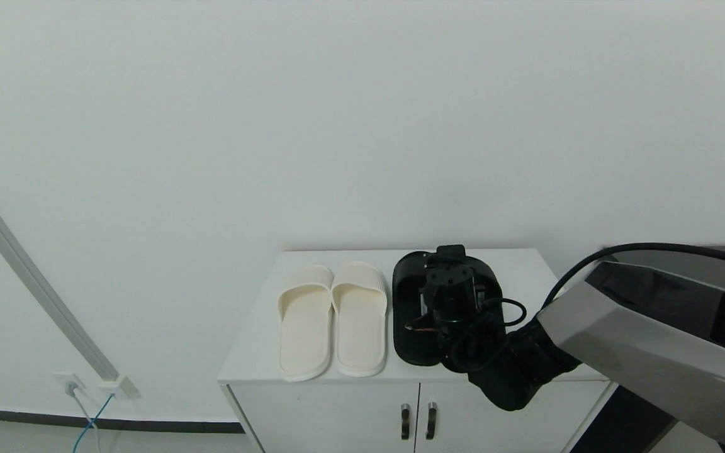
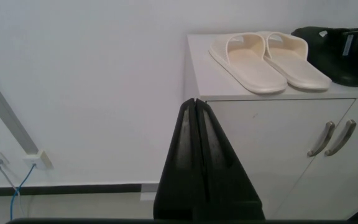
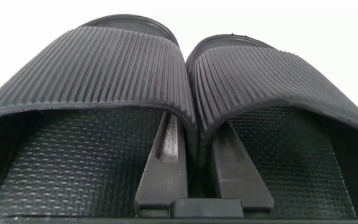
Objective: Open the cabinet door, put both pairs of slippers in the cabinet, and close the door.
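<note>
At the lower left of the head view, a wall socket (image 1: 68, 380) feeds two cables. The left gripper (image 2: 196, 106) sits off the cabinet's (image 1: 246, 358) left side, clenched on nothing. The cabinet stands at lower centre with both doors (image 1: 325, 418) closed. On its top lie the cream slippers (image 1: 332, 321), side by side. Just right of them are the black slippers (image 1: 410, 314). The right gripper (image 3: 196, 134) has one finger under each strap, pinching their adjoining inner edges.

Atop the closed cabinet (image 1: 325, 415) sit cream slippers (image 1: 332, 321) beside black slippers (image 1: 408, 308).
</note>
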Robot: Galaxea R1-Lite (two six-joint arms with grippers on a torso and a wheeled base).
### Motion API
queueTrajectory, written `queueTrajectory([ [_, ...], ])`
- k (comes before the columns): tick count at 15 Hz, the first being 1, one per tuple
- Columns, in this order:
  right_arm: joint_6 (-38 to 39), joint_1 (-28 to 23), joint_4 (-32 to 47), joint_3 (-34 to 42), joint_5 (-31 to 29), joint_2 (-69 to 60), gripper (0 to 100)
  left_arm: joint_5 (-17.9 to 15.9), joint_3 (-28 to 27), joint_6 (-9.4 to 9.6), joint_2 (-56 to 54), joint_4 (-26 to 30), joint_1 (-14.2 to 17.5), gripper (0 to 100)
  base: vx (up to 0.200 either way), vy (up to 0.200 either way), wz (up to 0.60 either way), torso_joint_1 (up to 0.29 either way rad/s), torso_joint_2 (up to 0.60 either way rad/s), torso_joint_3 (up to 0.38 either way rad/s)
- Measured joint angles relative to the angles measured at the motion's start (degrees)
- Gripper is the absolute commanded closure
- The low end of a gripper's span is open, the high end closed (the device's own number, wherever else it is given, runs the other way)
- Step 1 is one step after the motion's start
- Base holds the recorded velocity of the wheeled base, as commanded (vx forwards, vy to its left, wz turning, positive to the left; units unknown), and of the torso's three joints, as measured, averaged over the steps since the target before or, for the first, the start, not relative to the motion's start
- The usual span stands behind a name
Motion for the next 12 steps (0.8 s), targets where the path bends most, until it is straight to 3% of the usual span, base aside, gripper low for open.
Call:
queueTrajectory([
  [3, -0.1, -0.4, 0.9, 1.5, 2.4, -2.8, 100, 0.0, 0.0, 0.0, 0.0, 0.0, 0.0, 100, 0.0, 0.0, 0.0, 0.0, 0.0, 0.0],
  [7, -0.8, -0.5, 2.7, 7.4, 10.3, -11.9, 100, 0.0, 0.0, 0.0, 0.0, 0.0, 0.0, 100, 0.0, 0.0, 0.0, 0.0, 0.0, 0.0],
  [12, -4.9, -0.8, 5.4, 20.3, 31.4, -27.5, 100, 0.0, 0.0, 0.02, 0.0, 0.0, 0.0, 100, 0.0, 0.0, 0.0, 0.0, 0.0, 0.0],
])
